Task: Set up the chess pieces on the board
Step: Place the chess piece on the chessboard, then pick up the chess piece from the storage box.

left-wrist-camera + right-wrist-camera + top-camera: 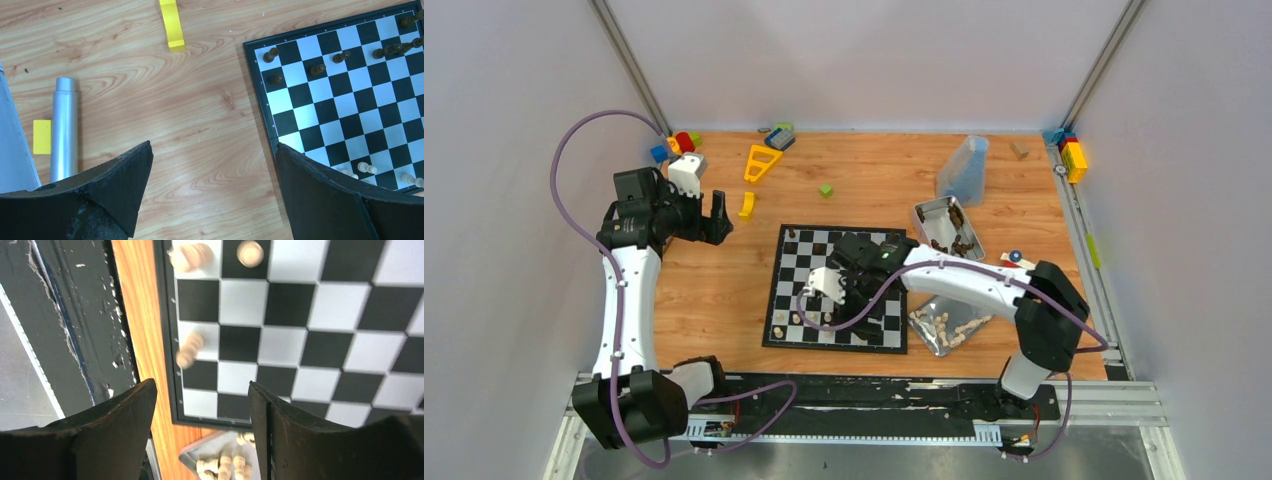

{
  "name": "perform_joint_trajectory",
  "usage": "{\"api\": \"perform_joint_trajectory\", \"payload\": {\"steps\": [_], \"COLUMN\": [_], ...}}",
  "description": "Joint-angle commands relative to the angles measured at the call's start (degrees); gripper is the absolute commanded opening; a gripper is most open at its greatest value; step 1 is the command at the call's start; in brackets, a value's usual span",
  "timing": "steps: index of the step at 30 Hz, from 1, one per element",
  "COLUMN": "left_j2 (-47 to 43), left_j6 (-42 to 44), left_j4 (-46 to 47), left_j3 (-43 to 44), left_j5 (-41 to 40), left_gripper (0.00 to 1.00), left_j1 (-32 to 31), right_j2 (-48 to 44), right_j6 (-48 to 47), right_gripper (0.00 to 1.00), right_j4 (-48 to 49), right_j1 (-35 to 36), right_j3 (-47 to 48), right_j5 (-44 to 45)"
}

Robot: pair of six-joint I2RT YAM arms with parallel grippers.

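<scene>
The board (804, 270) lies mid-table. My right gripper (848, 302) hangs over its near right part. In the right wrist view this gripper (202, 385) is open above the board's corner (295, 305), with nothing between its fingers. A cream chess piece (186, 352) sits on an edge square just ahead of them, and two more (250, 252) stand further on. My left gripper (720, 220) hovers left of the board, open (214, 150) over bare wood. Dark pieces (317, 69) stand on the board's far rows and cream ones (367, 167) on its near rows.
A metal tray of cream pieces (944, 328) lies right of the board's near corner, and a tray of dark pieces (946, 228) sits further back. Toy blocks (762, 160) and a clear container (964, 170) lie at the back. A silver cylinder (65, 127) and yellow block (171, 25) lie near my left gripper.
</scene>
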Motion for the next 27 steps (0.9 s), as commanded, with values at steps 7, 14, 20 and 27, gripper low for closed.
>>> {"api": "perform_joint_trajectory", "payload": {"steps": [7, 14, 20, 27], "left_j2": [-1.93, -1.85, -1.78, -2.19], "left_j6": [-0.52, -0.75, -0.80, -0.71], "left_j4": [1.74, 2.03, 1.86, 1.84], "left_j3": [0.38, 0.04, 0.31, 0.19], "left_j5": [1.09, 2.34, 3.29, 3.78], "left_gripper": [1.00, 1.00, 1.00, 1.00], "left_j1": [0.38, 0.34, 0.35, 0.34], "right_j2": [-15.96, -20.32, -19.71, -19.96], "right_j6": [0.34, 0.66, 2.10, 2.15], "right_gripper": [0.69, 0.64, 0.56, 0.46], "right_j4": [1.97, 3.05, 3.47, 3.48], "right_j1": [-20.42, -32.63, -34.23, -34.76], "right_j3": [-11.31, -19.12, -21.76, -23.58], "right_j5": [-2.88, -2.53, -1.69, 1.22]}}
